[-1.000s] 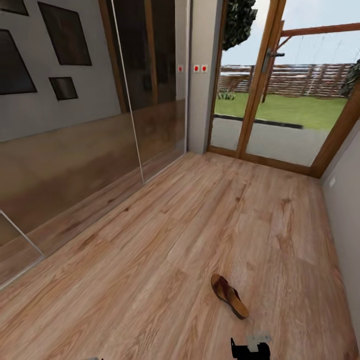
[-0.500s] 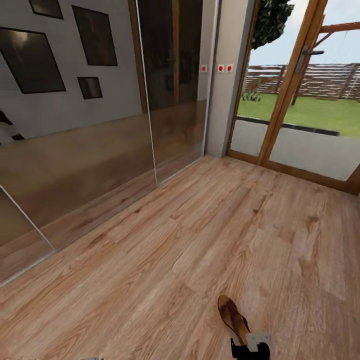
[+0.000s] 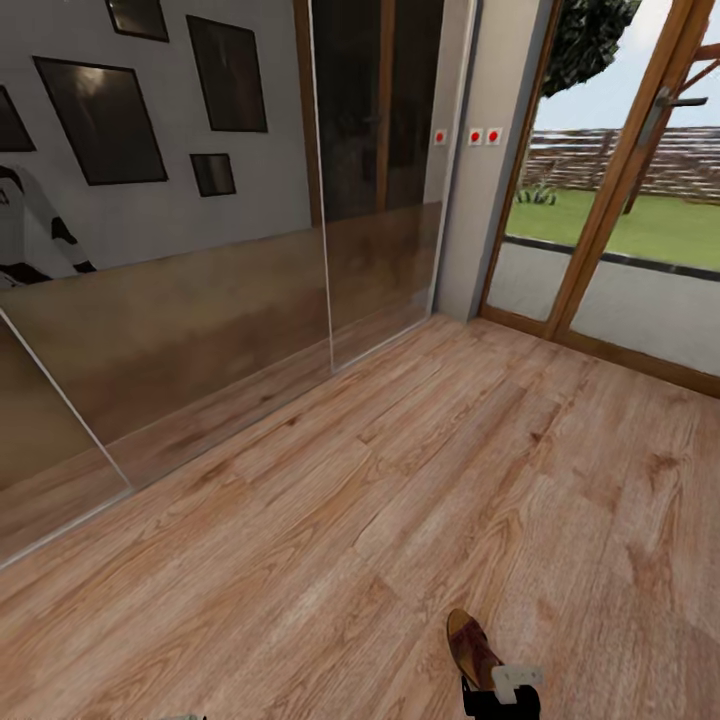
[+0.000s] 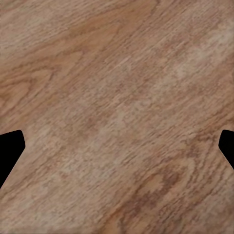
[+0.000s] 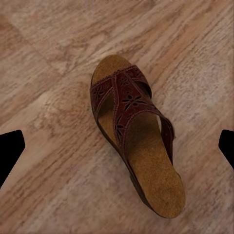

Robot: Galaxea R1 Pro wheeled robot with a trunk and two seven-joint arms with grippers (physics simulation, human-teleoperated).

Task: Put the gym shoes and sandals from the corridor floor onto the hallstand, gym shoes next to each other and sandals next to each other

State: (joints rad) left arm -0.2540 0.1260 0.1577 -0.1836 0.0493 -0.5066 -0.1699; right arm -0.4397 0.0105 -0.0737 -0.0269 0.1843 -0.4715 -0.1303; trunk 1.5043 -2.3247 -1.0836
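One brown sandal (image 3: 470,646) lies flat on the corridor floor (image 3: 400,470) at the bottom of the head view, its heel end hidden behind my right gripper (image 3: 500,697). In the right wrist view the sandal (image 5: 134,131), with cut-out dark brown straps and a tan insole, lies straight below the right gripper (image 5: 117,148). That gripper is open, its fingertips (image 5: 10,151) spread to either side above the sandal without touching it. My left gripper (image 4: 117,148) is open over bare wood planks (image 4: 117,87). The gym shoes and the hallstand are out of view.
A mirrored sliding-door wardrobe (image 3: 200,320) runs along the left side and reflects my body (image 3: 30,235). A wood-framed glass door (image 3: 620,230) to the garden closes the far right. A grey wall section (image 3: 490,220) stands between them.
The camera has swung left and the whole picture has shifted right. The sandal now sits lower in the head view, partly behind my right gripper. Neither gripper has changed state.
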